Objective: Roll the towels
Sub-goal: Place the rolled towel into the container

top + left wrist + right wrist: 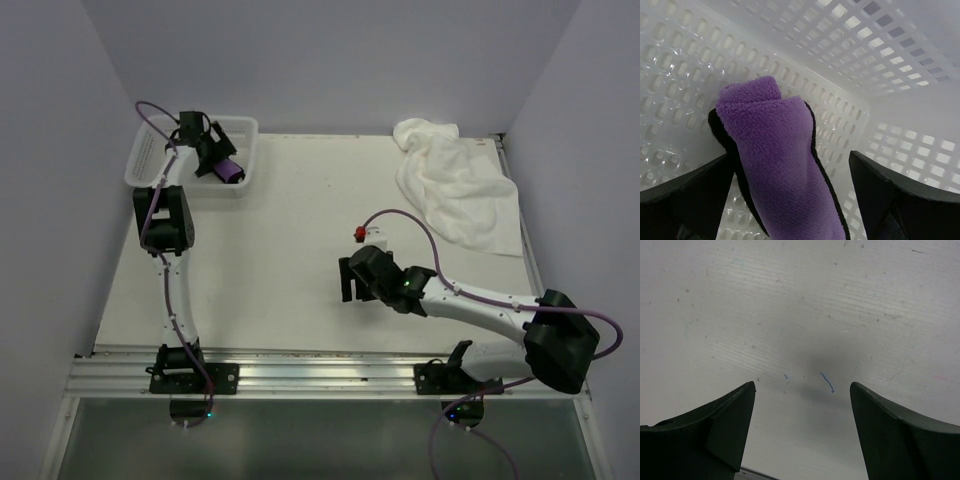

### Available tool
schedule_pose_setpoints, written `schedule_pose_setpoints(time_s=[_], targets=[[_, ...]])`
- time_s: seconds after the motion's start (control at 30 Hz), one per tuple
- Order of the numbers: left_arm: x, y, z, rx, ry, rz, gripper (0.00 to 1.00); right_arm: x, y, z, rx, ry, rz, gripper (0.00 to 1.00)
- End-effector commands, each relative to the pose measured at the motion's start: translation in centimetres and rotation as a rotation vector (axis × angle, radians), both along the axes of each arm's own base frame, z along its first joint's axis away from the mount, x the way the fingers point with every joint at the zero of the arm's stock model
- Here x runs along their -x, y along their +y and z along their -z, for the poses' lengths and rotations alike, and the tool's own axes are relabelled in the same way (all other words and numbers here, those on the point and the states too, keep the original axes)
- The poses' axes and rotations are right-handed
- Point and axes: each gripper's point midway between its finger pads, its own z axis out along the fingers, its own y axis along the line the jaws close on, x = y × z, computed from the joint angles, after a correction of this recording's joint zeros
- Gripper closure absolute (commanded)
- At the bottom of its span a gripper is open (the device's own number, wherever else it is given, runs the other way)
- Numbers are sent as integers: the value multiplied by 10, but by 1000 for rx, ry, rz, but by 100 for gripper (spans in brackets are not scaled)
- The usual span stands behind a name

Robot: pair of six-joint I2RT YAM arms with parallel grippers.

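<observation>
Straddling the rolled purple towel [775, 165] inside the basket [150, 165], the left gripper [213, 152] stands open.
Right gripper [802, 390] hangs open over the table [290, 200]; the crumpled white towel [455, 185], far right, probably needs flattening and rolling next.

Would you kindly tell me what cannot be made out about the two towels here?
Purple towel: near end cut off by the left wrist view's bottom edge; in the top view, the left hand covers part of it.
White towel: crumpled, its folds hide its edges; absent from both wrist views.
</observation>
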Motion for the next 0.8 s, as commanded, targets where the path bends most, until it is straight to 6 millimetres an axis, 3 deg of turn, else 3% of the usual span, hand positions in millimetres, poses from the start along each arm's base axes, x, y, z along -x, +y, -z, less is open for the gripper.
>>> schedule_pose_setpoints(time_s=[0.0,0.17,0.27,0.33,0.4,0.43,0.47,0.5,0.53,0.57,0.6,0.63,0.67,0.7,0.73,0.77], targets=[[-14,6,-78,-32,-160,17,0,-10,15,-19,-58,-36,-9,19],[-12,10,-108,-53,-194,1,0,-14,7,-33,-45,-73,0,19],[-8,15,-114,-90,-179,-3,1,-16,2,-40,-34,-93,14,19],[2,21,-104,-116,-135,-18,0,-18,1,-47,-40,-115,18,19],[10,24,-117,-146,-147,-18,0,-21,3,-54,-45,-133,14,19],[18,25,-108,-155,-120,-15,0,-27,1,-62,-38,-157,30,19],[24,25,-126,-179,-146,-9,0,-33,-1,-66,-23,-170,55,19],[29,25,-131,-204,-147,-16,0,-41,-7,-63,23,-173,90,20],[37,27,-129,-219,-131,-17,0,-54,-10,-79,52,-202,130,20],[43,26,-154,-235,-174,-20,0,-68,-19,-86,75,-214,186,20],[49,28,-168,-257,-199,-37,0,-79,-23,-93,83,-219,218,20],[61,28,-162,-263,-186,-39,0,-97,-21,-103,77,-226,247,21],[74,27,-204,-272,-274,-43,0,-115,-36,-109,78,-233,310,22],[77,21,-227,-275,-355,-34,0,-128,-40,-112,88,-239,331,23],[99,20,-248,-285,-400,-41,0,-144,-44,-118,104,-239,367,23],[106,16,-264,-284,-451,-46,0,-160,-63,-117,123,-232,434,23]])
